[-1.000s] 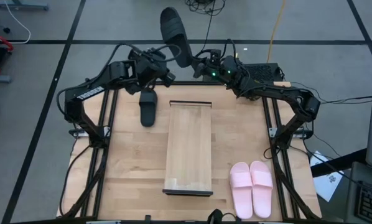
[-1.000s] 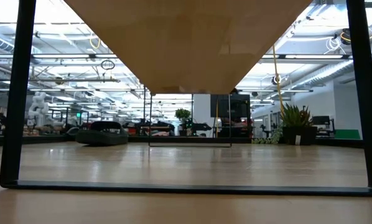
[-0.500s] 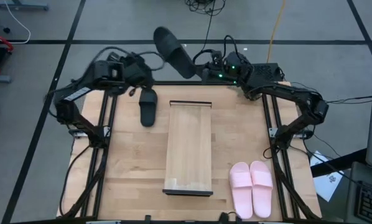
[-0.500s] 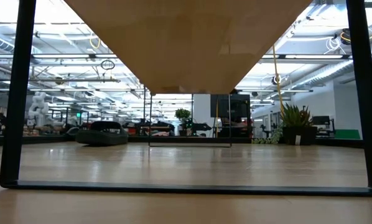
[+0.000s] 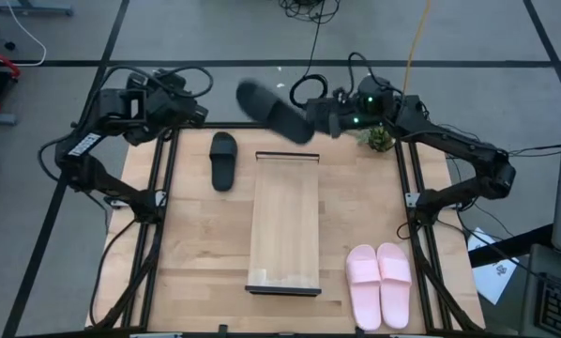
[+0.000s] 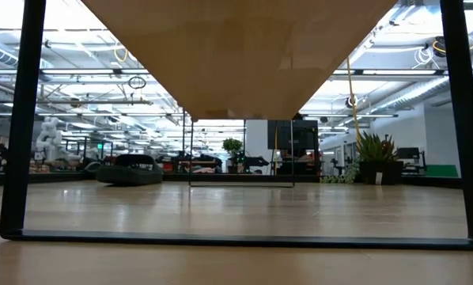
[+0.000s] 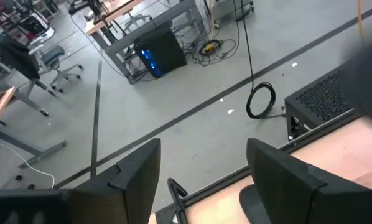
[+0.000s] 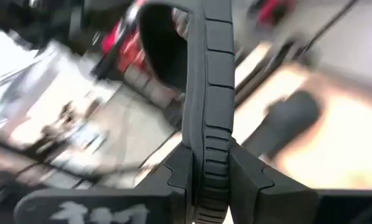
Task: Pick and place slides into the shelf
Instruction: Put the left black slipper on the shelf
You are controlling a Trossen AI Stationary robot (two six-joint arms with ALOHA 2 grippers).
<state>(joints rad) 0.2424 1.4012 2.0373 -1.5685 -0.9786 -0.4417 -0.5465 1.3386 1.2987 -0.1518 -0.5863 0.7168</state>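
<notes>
Above grey floor at the wooden tabletop's [image 5: 187, 244] far edge: right gripper [image 5: 320, 119] pinching one matte black slide [image 5: 273, 110] aloft beyond the light-wood slatted shelf [image 5: 284, 223]; second black slide [image 5: 223, 160] lying left of it; pink pair [image 5: 379, 284] resting near-right; left gripper [image 5: 191, 110] hovering spread.

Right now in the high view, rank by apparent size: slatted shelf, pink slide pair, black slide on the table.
1. Long light-wood slatted shelf, clearly largest.
2. Pale pink slide pair, lying side by side.
3. Matte black slide on the table, smallest.
All three rest on the table, so nearness hardly skews this.
</notes>
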